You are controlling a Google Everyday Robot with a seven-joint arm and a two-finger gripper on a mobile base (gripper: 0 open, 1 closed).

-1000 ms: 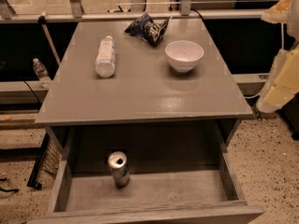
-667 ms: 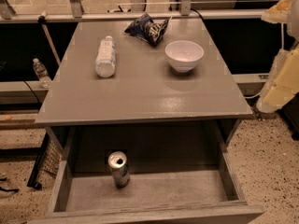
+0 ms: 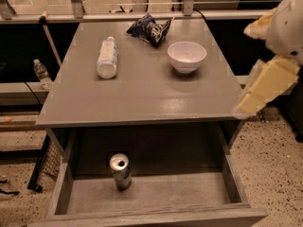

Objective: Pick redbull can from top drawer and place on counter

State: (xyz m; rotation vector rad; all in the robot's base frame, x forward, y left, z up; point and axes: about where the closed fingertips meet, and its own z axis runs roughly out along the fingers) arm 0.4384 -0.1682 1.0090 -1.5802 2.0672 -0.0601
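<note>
Reaching into the open drawer (image 3: 189,192) is the step in hand. The can (image 3: 120,170) stands upright on its floor at 7 o'clock, so I would come down from above, clear of the desk (image 3: 142,98) edge, and close on its sides. The end effector (image 3: 267,82) hangs at 3 o'clock, well apart from the can; it is fully open. Count: one can, one bowl (image 3: 187,56), one crumpled bag (image 3: 150,30), and two bottles: a desk bottle (image 3: 107,57) lying at 11 o'clock and a floor bottle (image 3: 41,73) at 9 o'clock.

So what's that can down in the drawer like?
The redbull can is slim, silver and blue, metal-looking, with a shiny pull-tab top. It stands upright on the floor of the open top drawer, left of middle, touching nothing else. The gripper hangs far off, by the right edge of the counter.
</note>
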